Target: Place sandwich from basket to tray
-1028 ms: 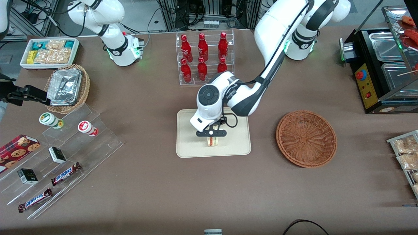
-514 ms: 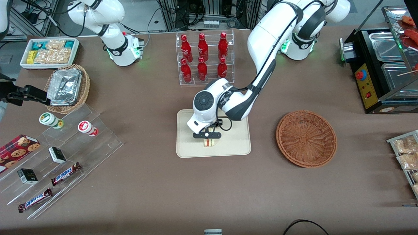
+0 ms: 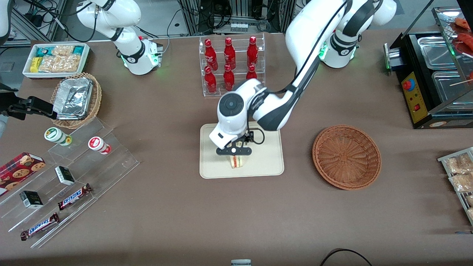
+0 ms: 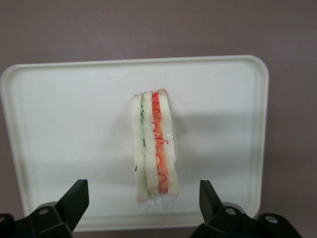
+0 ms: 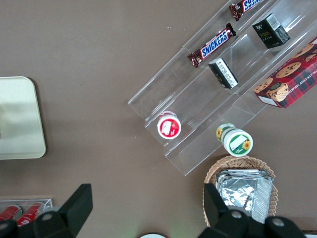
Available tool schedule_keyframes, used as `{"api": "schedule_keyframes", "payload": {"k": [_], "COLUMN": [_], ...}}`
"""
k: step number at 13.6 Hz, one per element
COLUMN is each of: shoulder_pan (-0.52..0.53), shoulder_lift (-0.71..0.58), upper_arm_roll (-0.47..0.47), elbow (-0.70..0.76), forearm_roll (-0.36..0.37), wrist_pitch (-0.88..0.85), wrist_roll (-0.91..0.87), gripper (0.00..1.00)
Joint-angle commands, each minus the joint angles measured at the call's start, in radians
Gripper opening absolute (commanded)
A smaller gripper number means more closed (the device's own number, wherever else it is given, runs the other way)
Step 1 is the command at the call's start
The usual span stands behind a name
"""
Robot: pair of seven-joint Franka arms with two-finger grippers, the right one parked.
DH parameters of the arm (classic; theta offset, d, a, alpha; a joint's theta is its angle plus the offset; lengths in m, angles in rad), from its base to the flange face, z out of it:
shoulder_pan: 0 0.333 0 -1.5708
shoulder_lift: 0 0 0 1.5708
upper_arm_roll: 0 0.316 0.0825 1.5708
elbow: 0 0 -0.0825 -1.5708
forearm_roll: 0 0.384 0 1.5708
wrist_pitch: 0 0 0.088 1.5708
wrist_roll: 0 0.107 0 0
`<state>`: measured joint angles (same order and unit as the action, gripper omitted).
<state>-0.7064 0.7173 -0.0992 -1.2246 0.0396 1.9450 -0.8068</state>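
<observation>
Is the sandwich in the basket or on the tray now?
On the tray: the sandwich stands on edge there, below the open claw's fingers, just released. The basket is empty.

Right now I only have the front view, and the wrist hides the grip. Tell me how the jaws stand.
Observer: The left arm's jaws are open above the tray, well above the sandwich, both clear of it.
Operator: Give me the sandwich's pose.
Observer: It stands on edge on the tray, filling layers facing up toward the wrist camera.
Operator: Check its place on the tray.
Observer: Well inside the rim, with bare tray showing all round it.
</observation>
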Motion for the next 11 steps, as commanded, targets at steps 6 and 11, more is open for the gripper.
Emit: {"api": "schedule_keyframes", "payload": {"k": [6, 11], "shoulder_pan": [0.270, 0.456], "shoulder_lift": [-0.441, -0.642], "upper_arm_roll": [0.001, 0.007], "elbow": [-0.202, -0.312], "forearm_roll": [-0.035, -0.035], "wrist_pitch": [-0.279, -0.391], "wrist_roll": [0.097, 0.396], "gripper": [1.00, 1.00]}}
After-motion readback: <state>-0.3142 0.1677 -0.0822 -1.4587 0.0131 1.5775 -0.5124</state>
